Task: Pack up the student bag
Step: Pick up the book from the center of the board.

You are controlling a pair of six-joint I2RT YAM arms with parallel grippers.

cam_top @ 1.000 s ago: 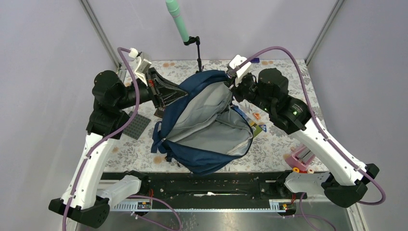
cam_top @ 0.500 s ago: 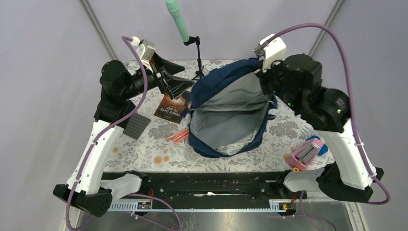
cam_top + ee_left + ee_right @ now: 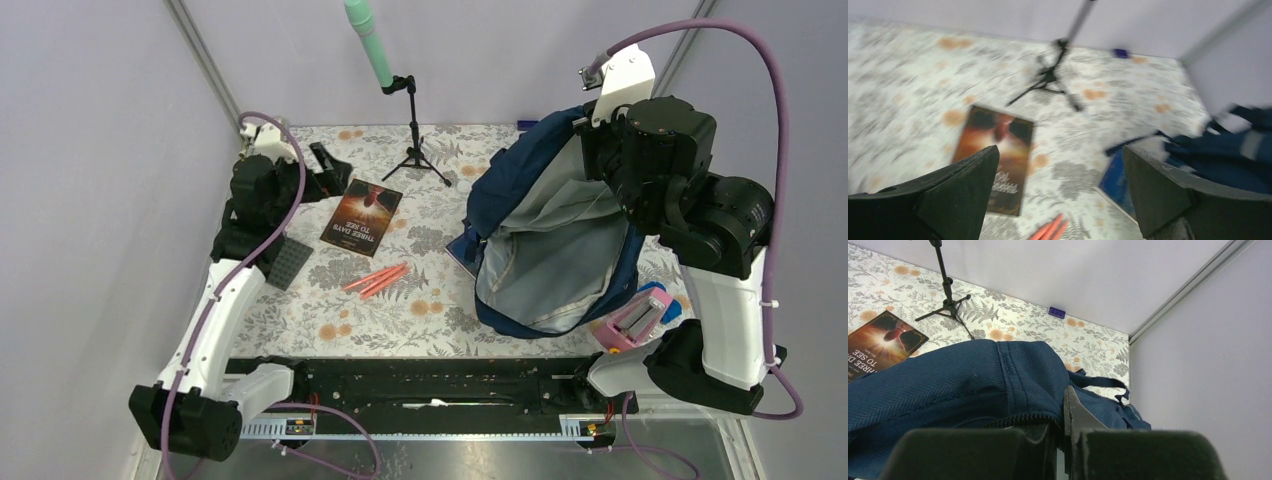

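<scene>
My right pincer (image 3: 1064, 415): clenched on the bag (image 3: 545, 250) rim by the zip, holding it open at the right of the table (image 3: 400, 320). My left pincer (image 3: 1060, 156): released, empty. Book (image 3: 362, 212), red pens (image 3: 377, 281): lying on table, unpacked. Packing barely begun, I judge.

Plain pale lilac walls (image 3: 500, 50) enclose the space, with grey metal posts (image 3: 203, 60) at the far corners. The tabletop (image 3: 420, 300) has a grey-and-orange floral covering, seemingly cloth. The light is soft and even.
</scene>
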